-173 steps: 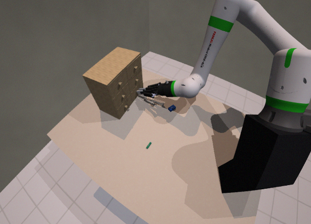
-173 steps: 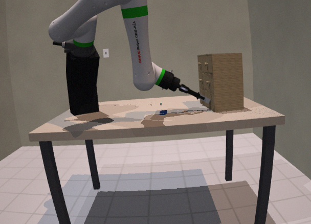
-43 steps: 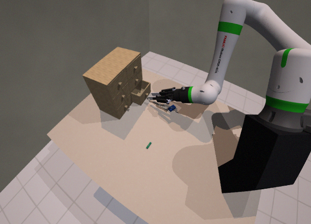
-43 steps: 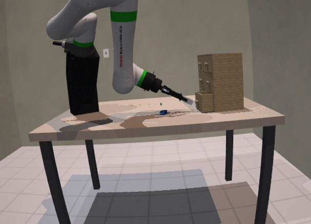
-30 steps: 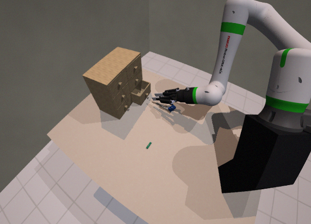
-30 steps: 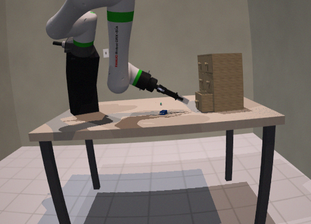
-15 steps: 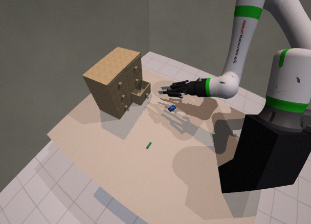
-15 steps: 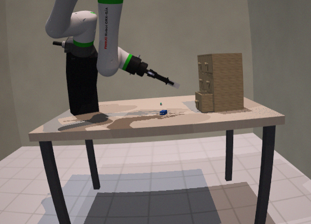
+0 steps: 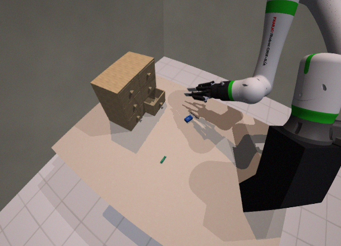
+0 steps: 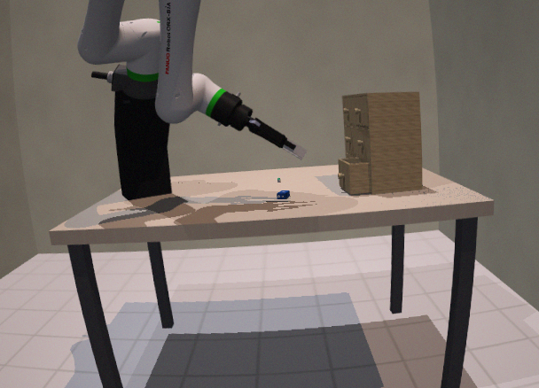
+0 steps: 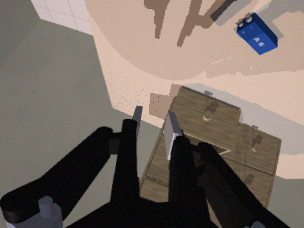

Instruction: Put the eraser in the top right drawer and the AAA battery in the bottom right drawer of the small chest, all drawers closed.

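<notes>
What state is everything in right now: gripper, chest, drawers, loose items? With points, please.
Gripper (image 9: 188, 92) (image 10: 297, 151) (image 11: 153, 119): partly open, empty, off the table
Chest (image 9: 123, 71) (image 10: 394, 139) (image 11: 274, 173): upright
Bottom right drawer (image 9: 149, 108) (image 10: 360, 178) (image 11: 192, 106): pulled partway out, contents unclear
Other five drawers (image 9: 142, 79) (image 10: 353, 102) (image 11: 265, 150): in
Blue block (image 9: 188, 118) (image 10: 283, 195) (image 11: 257, 36): on table
Green stick (image 9: 163, 159) (image 10: 278, 180): lying on table

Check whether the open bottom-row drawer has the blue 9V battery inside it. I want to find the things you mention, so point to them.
No, the blue 9V battery (image 9: 188, 118) (image 10: 283, 195) (image 11: 257, 34) lies on the table, outside the open drawer (image 9: 150, 108) (image 10: 355, 177).
</notes>
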Controlling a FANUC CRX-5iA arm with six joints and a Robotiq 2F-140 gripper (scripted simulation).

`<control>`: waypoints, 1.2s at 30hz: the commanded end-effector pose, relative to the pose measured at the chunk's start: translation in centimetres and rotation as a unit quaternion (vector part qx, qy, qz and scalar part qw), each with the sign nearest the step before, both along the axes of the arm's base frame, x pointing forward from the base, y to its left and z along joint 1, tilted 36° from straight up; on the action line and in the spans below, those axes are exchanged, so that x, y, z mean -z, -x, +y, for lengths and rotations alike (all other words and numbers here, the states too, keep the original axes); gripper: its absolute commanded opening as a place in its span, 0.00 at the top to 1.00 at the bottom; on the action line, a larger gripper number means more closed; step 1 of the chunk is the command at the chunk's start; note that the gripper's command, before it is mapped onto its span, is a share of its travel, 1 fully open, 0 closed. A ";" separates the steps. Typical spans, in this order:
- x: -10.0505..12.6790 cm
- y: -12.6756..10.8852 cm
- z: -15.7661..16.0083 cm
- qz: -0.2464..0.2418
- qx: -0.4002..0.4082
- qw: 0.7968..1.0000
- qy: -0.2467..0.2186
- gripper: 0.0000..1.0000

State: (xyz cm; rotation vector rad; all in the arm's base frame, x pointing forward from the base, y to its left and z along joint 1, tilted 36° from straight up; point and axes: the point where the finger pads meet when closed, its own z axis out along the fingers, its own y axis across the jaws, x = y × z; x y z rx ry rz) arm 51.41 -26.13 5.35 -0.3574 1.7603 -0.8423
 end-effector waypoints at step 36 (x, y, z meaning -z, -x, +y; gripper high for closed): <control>0.6 22.1 -7.9 0.279 0.383 0.878 0.073 0.80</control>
